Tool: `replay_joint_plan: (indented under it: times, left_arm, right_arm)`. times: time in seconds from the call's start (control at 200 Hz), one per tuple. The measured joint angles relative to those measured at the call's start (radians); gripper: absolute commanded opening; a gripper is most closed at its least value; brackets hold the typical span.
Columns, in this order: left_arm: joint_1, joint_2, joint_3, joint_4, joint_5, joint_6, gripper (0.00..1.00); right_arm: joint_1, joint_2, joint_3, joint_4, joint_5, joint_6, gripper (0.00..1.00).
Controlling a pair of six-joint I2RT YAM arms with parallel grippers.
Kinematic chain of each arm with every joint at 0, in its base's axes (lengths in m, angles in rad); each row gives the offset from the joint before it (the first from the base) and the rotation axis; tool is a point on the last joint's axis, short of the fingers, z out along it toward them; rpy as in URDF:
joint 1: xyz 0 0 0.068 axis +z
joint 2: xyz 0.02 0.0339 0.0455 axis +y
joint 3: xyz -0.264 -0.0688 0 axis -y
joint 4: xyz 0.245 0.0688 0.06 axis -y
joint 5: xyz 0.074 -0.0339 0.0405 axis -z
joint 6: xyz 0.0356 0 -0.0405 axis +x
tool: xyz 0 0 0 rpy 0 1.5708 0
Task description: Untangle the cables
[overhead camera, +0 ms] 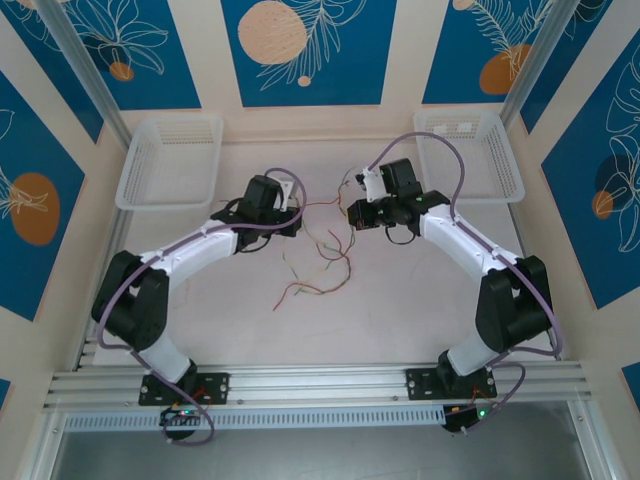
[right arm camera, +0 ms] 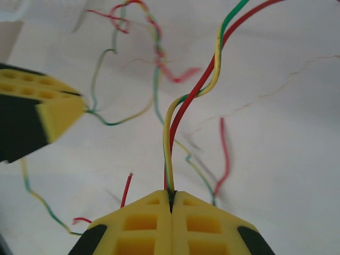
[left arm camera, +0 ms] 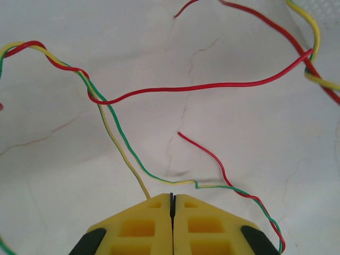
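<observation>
— Left claw (overhead camera: 297,206) sits just left of centre in the overhead view, and the right claw (overhead camera: 352,214) just right of it, tips facing across a small gap. Where are the cables?

— The cables (overhead camera: 318,262) lie mostly below and between the two claws, a loose snarl of red, green and yellow on the pale table (overhead camera: 400,320). One red strand stretches across the gap.

— And the left wrist view?

— The jaws are pressed together at bottom centre. A yellow strand (left arm camera: 125,159) runs down to the edge of the left finger and slips under it, not clearly into the seam. I cannot tell whether anything is pinched. Red, green and yellow twist together at upper left, and a long red strand crosses the middle.

— The right wrist view?

— There the jaws are closed on the cables. Yellow and red strands enter the seam at bottom centre and rise, wound with a green one, to the top edge. The left claw shows at the left edge.

— Which step is this?

— I judge it the pulling-apart stage, with most of the work left, since the strands are twisted and crossed. The next move calls for a sure hold in the left claw. After that, a slow draw apart, watching that the twist loosens rather than tightens.
</observation>
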Motion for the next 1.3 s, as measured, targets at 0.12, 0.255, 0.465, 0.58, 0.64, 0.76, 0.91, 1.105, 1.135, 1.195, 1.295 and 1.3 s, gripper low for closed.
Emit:
replay_joint_plan:
  times: [0.12, 0.255, 0.465, 0.58, 0.64, 0.76, 0.91, 1.105, 1.135, 1.195, 1.295, 1.3]
  left_arm:
    - [-0.009, 0.016, 0.001, 0.009, 0.008, -0.019, 0.44]
    - [-0.012, 0.008, 0.001, 0.007, -0.012, -0.012, 0.53]
    - [-0.012, -0.056, 0.001, 0.003, -0.039, 0.005, 0.56]
    - [-0.012, -0.084, 0.001, 0.009, -0.053, 0.007, 0.56]
    - [-0.012, -0.093, 0.001, 0.009, -0.058, 0.013, 0.57]
    - [-0.012, -0.117, 0.001, 0.008, -0.058, 0.027, 0.6]
    - [-0.018, -0.176, 0.001, 0.007, -0.056, 0.051, 0.67]
    - [-0.043, -0.289, 0.001, 0.035, 0.006, 0.068, 0.75]
    - [-0.047, -0.307, 0.002, 0.046, 0.026, 0.071, 0.76]
    - [-0.051, -0.333, 0.003, 0.07, 0.071, 0.081, 0.75]
    - [-0.061, -0.361, 0.003, 0.109, 0.161, 0.109, 0.75]
    - [-0.062, -0.363, 0.003, 0.111, 0.168, 0.112, 0.75]
  right_arm:
    - [0.018, -0.055, -0.037, 0.028, -0.024, 0.015, 0.0]
    - [0.01, -0.165, -0.04, 0.02, 0.014, 0.026, 0.0]
    - [-0.016, -0.295, 0.001, -0.056, 0.122, 0.026, 0.0]
    - [-0.027, -0.308, 0.01, -0.1, 0.193, 0.03, 0.0]
    - [-0.03, -0.311, 0.01, -0.127, 0.236, 0.037, 0.0]
    - [-0.032, -0.332, 0.011, -0.177, 0.319, 0.041, 0.0]
    - [-0.03, -0.382, 0.057, -0.229, 0.358, 0.031, 0.0]
    - [0.029, -0.475, 0.079, -0.209, 0.284, -0.015, 0.0]
    - [0.035, -0.485, 0.079, -0.204, 0.266, -0.017, 0.0]
    - [0.042, -0.5, 0.079, -0.191, 0.235, -0.017, 0.0]
    - [0.042, -0.505, 0.079, -0.173, 0.2, -0.017, 0.0]
    - [0.042, -0.505, 0.079, -0.172, 0.199, -0.017, 0.0]
